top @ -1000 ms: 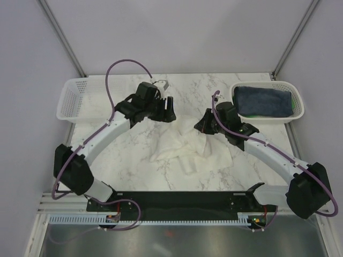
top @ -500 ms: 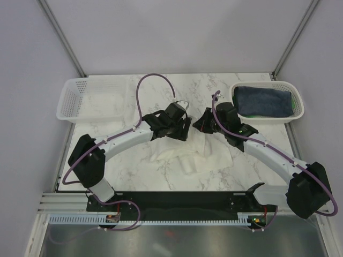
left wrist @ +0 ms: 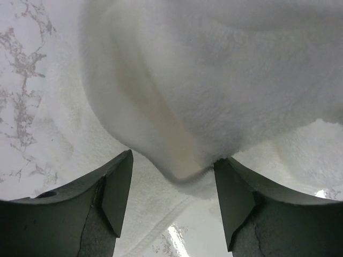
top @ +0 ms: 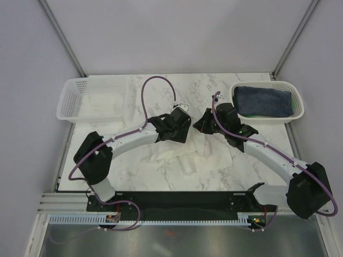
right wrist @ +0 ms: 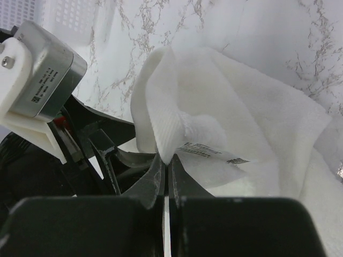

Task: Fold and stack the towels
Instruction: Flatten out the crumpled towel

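The left gripper (left wrist: 172, 174), jaws spread, has swung in around the cream towel (left wrist: 225, 80) edge pinched by the right gripper (right wrist: 165, 167); two-handed spreading can probably begin.

A cream-white towel (top: 206, 155) lies on the white, grey-veined marble tabletop (top: 161, 91). At two o'clock, a navy-blue towel (top: 262, 100) covers a bright green towel (top: 251, 114) in a white mesh basket (top: 297, 107). Purple cables (top: 156, 78) trail along the white-and-black arms (top: 134, 138).

The small bright green cloth towel (top: 254, 115) shows only a sliver under the dark navy-blue cloth towel (top: 262, 100). In the left wrist view, the large cream-white towel (left wrist: 225, 80) runs off the top edge.
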`<action>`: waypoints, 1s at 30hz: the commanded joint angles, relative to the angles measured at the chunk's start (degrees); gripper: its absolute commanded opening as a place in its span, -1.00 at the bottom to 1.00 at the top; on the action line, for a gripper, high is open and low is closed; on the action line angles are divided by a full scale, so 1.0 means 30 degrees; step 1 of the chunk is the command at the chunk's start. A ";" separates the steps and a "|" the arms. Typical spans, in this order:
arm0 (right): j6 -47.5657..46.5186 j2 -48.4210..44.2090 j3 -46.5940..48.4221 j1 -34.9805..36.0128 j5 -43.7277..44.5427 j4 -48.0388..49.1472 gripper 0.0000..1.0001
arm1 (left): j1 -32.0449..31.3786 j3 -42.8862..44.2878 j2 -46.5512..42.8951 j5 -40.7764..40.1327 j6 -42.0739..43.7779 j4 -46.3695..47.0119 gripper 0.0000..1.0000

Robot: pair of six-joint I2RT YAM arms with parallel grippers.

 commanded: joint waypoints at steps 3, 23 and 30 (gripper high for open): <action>-0.0201 -0.0573 0.0032 0.0014 0.0160 0.0702 -1.00 | 0.0632 -0.1331 -0.1812 -0.1803 -0.0892 -0.0642 0.30; -0.0465 -0.0602 -0.0496 -0.0044 0.1040 0.0643 -1.00 | 0.1161 -0.2536 -0.2638 0.3673 -0.1682 0.0853 0.07; -0.0523 -0.0602 -0.0467 -0.0044 0.1040 0.0642 -1.00 | 0.1160 -0.2624 -0.2110 0.4555 -0.2563 0.1322 0.09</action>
